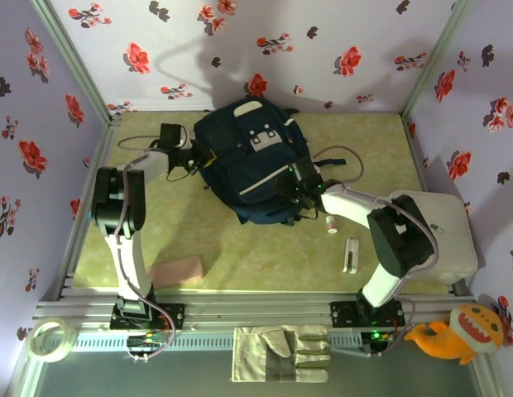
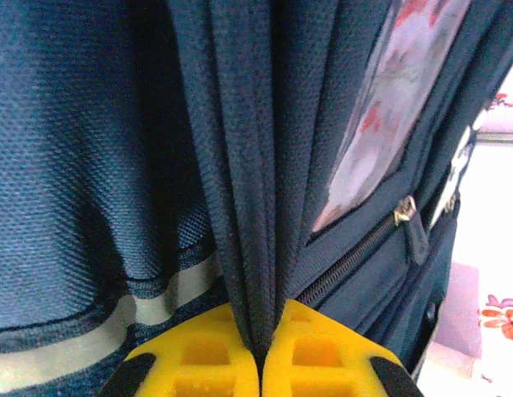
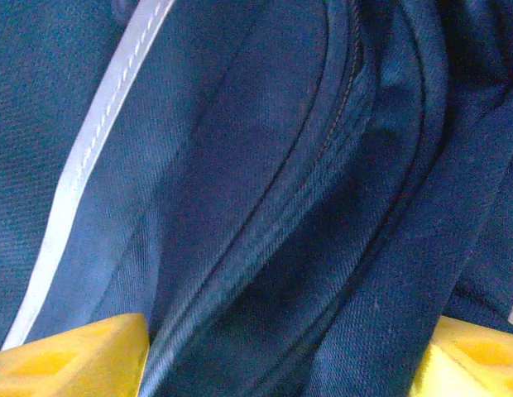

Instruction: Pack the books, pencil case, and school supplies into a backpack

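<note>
My left arm rises from the near edge, elbow bent, and reaches the backpack [image 1: 248, 165] from its 9 o'clock side. My left claw [image 2: 258, 351] is clamped on an upright pleat of its coarse navy weave, the yellow fingers [image 2: 207, 360] meeting beneath it. My right arm folds in from 4 o'clock. My right claw [image 3: 273, 364] stands apart, thick folds of smooth twill bulging between its fingers [image 3: 74, 356]. The backpack lies mid-table [image 1: 240, 248]; I cannot see what is inside it. A zip [image 2: 356, 252] runs at 3 o'clock of my left claw. The soft, flat pink pencil case [image 1: 176, 271] lies well apart at the backpack's 7 o'clock, the slim white bar [image 1: 351, 254] and tiny tube [image 1: 331, 224] at its 4 o'clock
</note>
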Motion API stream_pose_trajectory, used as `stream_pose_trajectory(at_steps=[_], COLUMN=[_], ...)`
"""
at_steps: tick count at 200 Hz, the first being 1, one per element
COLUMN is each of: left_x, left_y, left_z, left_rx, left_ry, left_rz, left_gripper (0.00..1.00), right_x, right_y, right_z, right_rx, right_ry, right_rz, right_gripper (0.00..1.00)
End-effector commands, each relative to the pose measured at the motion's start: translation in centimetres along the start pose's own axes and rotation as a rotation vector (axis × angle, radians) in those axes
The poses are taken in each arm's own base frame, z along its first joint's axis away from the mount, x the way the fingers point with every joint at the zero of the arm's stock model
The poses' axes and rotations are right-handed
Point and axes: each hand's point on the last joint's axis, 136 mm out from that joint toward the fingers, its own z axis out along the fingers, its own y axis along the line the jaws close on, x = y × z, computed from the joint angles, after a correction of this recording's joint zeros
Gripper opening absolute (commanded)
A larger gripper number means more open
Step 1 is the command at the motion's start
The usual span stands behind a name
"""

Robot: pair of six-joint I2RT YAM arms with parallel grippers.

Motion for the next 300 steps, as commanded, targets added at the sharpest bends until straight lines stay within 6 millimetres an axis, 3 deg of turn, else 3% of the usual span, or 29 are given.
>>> stream_pose_trajectory(at_steps=[1, 32, 59, 113, 141, 162, 200, 222, 250, 276, 300], left_x=[0.1, 2.3, 3.2, 4.5, 5.1, 5.0, 4.1, 3.7, 3.6, 3.6, 3.5], left_y=[-0.9, -1.1, -2.6, -6.7, -7.6, -6.6, -5.0, -5.2, -5.8, -6.8, -7.9], left_z=[-3.7, -6.2, -7.5, -7.8, -7.3, -6.7, -6.8, -6.6, -6.3, -6.0, -5.8], left_rx=[0.026, 0.056, 0.11, 0.223, 0.241, 0.204, 0.139, 0.137, 0.144, 0.163, 0.186], left_ry=[-0.07, -0.098, -0.125, -0.126, -0.117, -0.134, -0.214, -0.237, -0.248, -0.249, -0.251], left_rz=[-0.046, -0.101, -0.127, -0.152, -0.157, -0.179, -0.228, -0.241, -0.247, -0.241, -0.218], left_gripper=[0.0, 0.0, 0.0, 0.0, 0.0, 0.0, 0.0, 0.0, 0.0, 0.0, 0.0], right_x=[-2.9, -6.2, -8.8, -10.9, -12.2, -13.8, -16.0, -14.3, -8.8, -3.2, 2.1], right_y=[1.0, 3.0, 5.5, 9.5, 10.4, 9.5, 6.1, 4.7, 4.5, 6.4, 10.0], right_z=[1.4, 3.5, 5.0, 8.0, 8.8, 7.4, -0.3, -3.4, -5.2, -6.1, -5.9], right_rx=[0.007, -0.023, -0.111, -0.265, -0.293, -0.231, -0.038, 0.0, 0.012, -0.026, -0.149], right_ry=[-0.043, -0.073, -0.116, -0.12, -0.126, -0.151, -0.254, -0.233, -0.16, -0.12, -0.096], right_rz=[-0.093, -0.149, -0.162, -0.191, -0.213, -0.198, -0.213, -0.23, -0.314, -0.402, -0.474], right_gripper=[0.75, 0.74, 0.74, 0.73, 0.72, 0.72, 0.78, 0.79, 0.77, 0.73, 0.66])
